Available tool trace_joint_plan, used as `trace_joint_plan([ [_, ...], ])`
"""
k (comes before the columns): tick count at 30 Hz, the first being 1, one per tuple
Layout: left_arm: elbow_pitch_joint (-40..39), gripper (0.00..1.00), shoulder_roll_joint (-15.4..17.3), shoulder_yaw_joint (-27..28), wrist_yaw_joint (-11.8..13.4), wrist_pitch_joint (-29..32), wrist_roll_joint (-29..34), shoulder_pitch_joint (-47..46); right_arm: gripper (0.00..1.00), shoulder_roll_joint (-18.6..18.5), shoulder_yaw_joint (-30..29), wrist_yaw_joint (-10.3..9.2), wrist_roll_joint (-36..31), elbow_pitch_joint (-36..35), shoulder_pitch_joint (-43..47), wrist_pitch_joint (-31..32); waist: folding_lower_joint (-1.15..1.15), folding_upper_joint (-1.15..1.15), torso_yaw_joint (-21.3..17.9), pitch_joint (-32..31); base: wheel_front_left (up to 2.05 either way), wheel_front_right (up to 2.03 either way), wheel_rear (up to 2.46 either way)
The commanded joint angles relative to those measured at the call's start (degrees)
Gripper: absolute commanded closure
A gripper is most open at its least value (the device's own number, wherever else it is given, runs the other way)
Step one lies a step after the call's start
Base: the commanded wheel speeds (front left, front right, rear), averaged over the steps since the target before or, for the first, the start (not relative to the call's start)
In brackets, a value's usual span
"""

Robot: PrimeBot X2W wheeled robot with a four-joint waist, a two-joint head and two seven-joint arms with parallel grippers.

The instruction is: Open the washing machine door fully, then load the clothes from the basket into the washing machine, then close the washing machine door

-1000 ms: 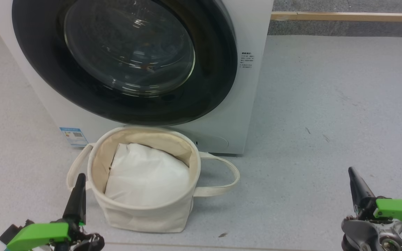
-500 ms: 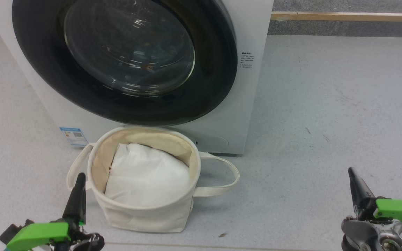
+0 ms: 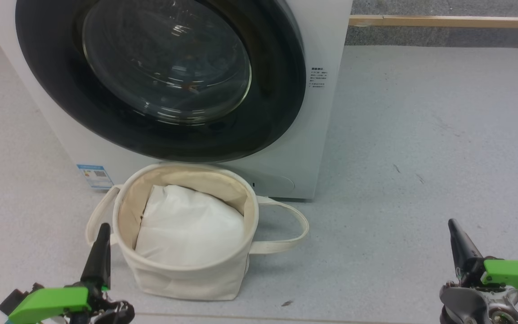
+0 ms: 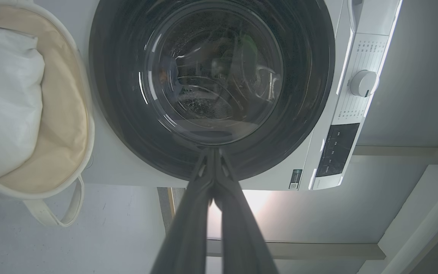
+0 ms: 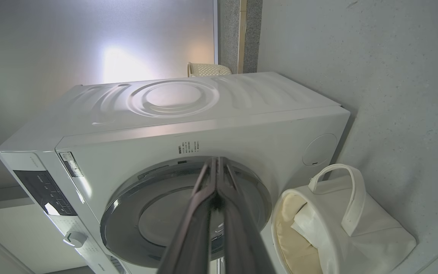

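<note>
I see my left pincer pressed shut, empty, near the basket, my right pincer shut too, holding nothing, well apart above the floor, washing machine door closed on the washing machine, basket on the floor just before it, white padding inside

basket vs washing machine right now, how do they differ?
Size: the basket is far smaller than the washing machine. Build: the basket is soft cream canvas with loop handles; the washing machine is hard and white. State: the basket is open-topped, showing white padding; the washing machine has its door shut. Both stand on the grey floor.
</note>
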Motion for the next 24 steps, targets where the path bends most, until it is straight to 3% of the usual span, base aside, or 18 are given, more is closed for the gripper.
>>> trace_joint_plan([
  [1,-2.25,1.00,0.35,1.97,0.02,0.44,-0.16,-1.27,1.00,-0.23,1.36,0.01,0.60,-2.25,-1.36,0.01,0.00,0.00,0.00,0.00,0.00,0.00,0.00],
  [24,-2.25,1.00,0.35,1.97,0.02,0.44,-0.16,-1.27,1.00,-0.56,1.81,0.01,0.99,-2.28,-1.32,-0.35,0.00,0.00,0.00,0.00,0.00,0.00,0.00],
])
